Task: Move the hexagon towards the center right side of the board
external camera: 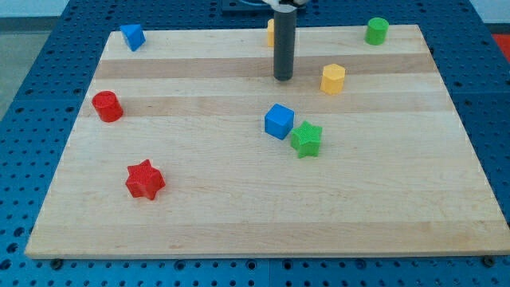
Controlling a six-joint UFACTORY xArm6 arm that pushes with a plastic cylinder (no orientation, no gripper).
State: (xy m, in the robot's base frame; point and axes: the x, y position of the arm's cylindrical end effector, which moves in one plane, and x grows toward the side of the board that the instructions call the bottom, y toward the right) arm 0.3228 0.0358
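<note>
The yellow hexagon [333, 78] sits on the wooden board [239, 207], right of centre in the upper part. My tip [283, 78] rests on the board to the hexagon's left, a clear gap apart, at about the same height in the view. The dark rod rises from it to the view's top. A second yellow block [271, 32] is partly hidden behind the rod at the top edge; its shape cannot be made out.
A blue cube [279, 121] and a green star [306, 139] touch near the centre. A green cylinder [377, 30] is at the top right, a blue block [132, 37] top left, a red cylinder [107, 106] left, a red star [144, 179] lower left.
</note>
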